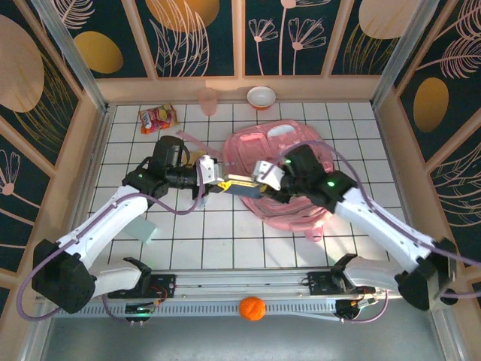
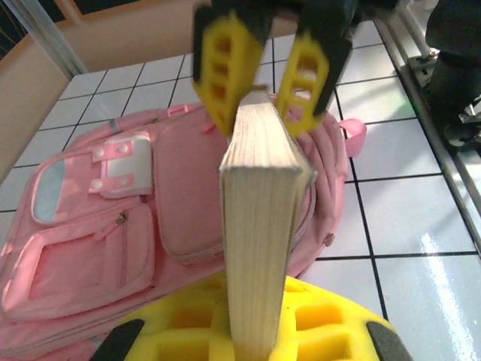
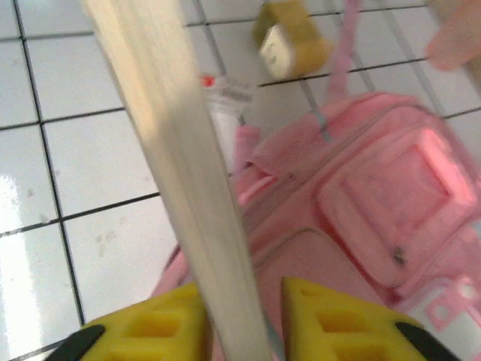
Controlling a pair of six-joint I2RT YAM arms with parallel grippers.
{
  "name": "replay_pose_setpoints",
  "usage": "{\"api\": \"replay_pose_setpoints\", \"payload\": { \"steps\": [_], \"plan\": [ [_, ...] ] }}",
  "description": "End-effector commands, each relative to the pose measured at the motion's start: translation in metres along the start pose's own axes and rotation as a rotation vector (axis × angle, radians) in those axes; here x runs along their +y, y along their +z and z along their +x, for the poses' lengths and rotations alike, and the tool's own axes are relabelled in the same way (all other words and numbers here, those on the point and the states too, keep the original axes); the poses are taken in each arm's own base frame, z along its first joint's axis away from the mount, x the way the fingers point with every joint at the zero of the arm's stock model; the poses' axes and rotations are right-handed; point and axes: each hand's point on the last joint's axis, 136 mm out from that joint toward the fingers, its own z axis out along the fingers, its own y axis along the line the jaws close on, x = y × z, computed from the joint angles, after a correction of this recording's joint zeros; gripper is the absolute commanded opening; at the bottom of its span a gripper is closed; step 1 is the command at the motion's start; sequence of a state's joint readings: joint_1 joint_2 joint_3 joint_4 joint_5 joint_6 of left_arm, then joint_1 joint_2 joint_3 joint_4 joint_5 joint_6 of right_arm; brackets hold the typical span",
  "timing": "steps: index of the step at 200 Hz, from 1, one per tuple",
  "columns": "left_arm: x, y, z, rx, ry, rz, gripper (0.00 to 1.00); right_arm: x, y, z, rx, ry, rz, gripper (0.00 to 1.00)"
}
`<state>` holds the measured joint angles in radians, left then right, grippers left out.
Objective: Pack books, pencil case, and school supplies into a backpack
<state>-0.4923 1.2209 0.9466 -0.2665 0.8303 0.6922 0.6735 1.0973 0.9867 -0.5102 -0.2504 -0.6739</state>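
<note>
The book (image 1: 239, 185), dark navy with cream page edges, hangs level above the table at the left edge of the pink backpack (image 1: 263, 143). My left gripper (image 1: 216, 180) is shut on its left end; in the left wrist view the page edge (image 2: 259, 210) rises from between my yellow pads (image 2: 255, 335). My right gripper (image 1: 259, 177) straddles the other end, open, with a gap beside one finger (image 3: 338, 320). The book (image 3: 173, 150) crosses the right wrist view diagonally. A tan-yellow block (image 3: 289, 37) and a clear-white oblong with red marks (image 3: 225, 98) lie on the tiles beside the backpack (image 3: 376, 188).
A red-orange snack packet (image 1: 158, 118), a pink cup (image 1: 208, 101) and a small bowl (image 1: 261, 96) stand along the back wall. A pale teal piece (image 1: 146, 228) lies under the left arm. An orange ball (image 1: 252, 308) rests on the front rail.
</note>
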Motion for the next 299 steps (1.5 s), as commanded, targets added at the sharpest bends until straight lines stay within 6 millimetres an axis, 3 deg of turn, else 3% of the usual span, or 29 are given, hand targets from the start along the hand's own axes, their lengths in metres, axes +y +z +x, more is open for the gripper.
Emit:
{"api": "replay_pose_setpoints", "payload": {
  "steps": [1, 9, 28, 62, 94, 113, 135, 147, 162, 174, 193, 208, 224, 233, 236, 242, 261, 281, 299],
  "plan": [
    [-0.004, -0.01, -0.03, -0.187, -0.071, 0.085, 0.0, -0.012, -0.036, -0.027, -0.268, 0.125, 0.037, 0.48],
    [-0.003, -0.012, -0.038, -0.229, -0.08, 0.088, 0.0, -0.006, -0.042, -0.026, -0.327, 0.161, 0.035, 0.57],
    [-0.002, -0.018, -0.056, -0.322, -0.073, 0.085, 0.0, -0.003, -0.057, -0.018, -0.457, 0.243, 0.056, 0.68],
    [-0.008, -0.023, -0.071, -0.356, -0.068, 0.15, 0.0, -0.001, -0.08, -0.021, -0.644, 0.336, 0.039, 0.73],
    [-0.009, -0.028, -0.084, -0.389, -0.056, 0.188, 0.0, 0.017, -0.089, -0.031, -0.734, 0.33, -0.123, 0.72],
    [-0.006, -0.029, -0.091, -0.407, -0.054, 0.186, 0.0, 0.025, -0.092, -0.033, -0.753, 0.321, -0.2, 0.64],
    [-0.001, -0.031, -0.1, -0.441, -0.067, 0.178, 0.0, 0.029, -0.09, -0.03, -0.742, 0.334, -0.241, 0.47],
    [0.002, -0.033, -0.105, -0.465, -0.08, 0.174, 0.0, 0.027, -0.088, -0.027, -0.736, 0.352, -0.238, 0.31],
    [0.005, -0.031, -0.11, -0.477, -0.088, 0.163, 0.0, 0.021, -0.089, -0.025, -0.74, 0.379, -0.227, 0.03],
    [0.011, -0.026, -0.108, -0.463, -0.105, 0.126, 0.13, 0.013, -0.092, -0.027, -0.74, 0.406, -0.216, 0.0],
    [0.033, -0.015, -0.098, -0.408, -0.15, 0.007, 0.54, -0.011, -0.094, -0.023, -0.719, 0.505, -0.148, 0.0],
    [0.056, -0.007, -0.088, -0.355, -0.179, -0.124, 0.7, -0.044, -0.099, -0.007, -0.708, 0.656, -0.025, 0.0],
    [0.072, 0.006, -0.074, -0.29, -0.193, -0.24, 0.76, -0.082, -0.11, 0.019, -0.708, 0.871, 0.128, 0.0],
    [0.073, 0.018, -0.063, -0.243, -0.187, -0.266, 0.78, -0.107, -0.118, 0.044, -0.691, 1.037, 0.254, 0.0],
    [0.076, 0.019, -0.071, -0.243, -0.167, -0.278, 0.79, -0.113, -0.121, 0.052, -0.683, 1.082, 0.29, 0.0],
    [0.077, 0.029, -0.067, -0.208, -0.154, -0.29, 0.79, -0.123, -0.127, 0.065, -0.669, 1.158, 0.341, 0.0],
    [0.068, 0.063, -0.05, -0.078, -0.086, -0.287, 0.81, -0.142, -0.145, 0.103, -0.625, 1.358, 0.484, 0.0],
    [0.051, 0.104, -0.038, 0.028, -0.013, -0.242, 0.84, -0.149, -0.162, 0.142, -0.567, 1.532, 0.638, 0.0],
    [0.033, 0.14, -0.03, 0.094, 0.036, -0.199, 0.87, -0.15, -0.172, 0.154, -0.521, 1.576, 0.713, 0.0]
  ]
}}
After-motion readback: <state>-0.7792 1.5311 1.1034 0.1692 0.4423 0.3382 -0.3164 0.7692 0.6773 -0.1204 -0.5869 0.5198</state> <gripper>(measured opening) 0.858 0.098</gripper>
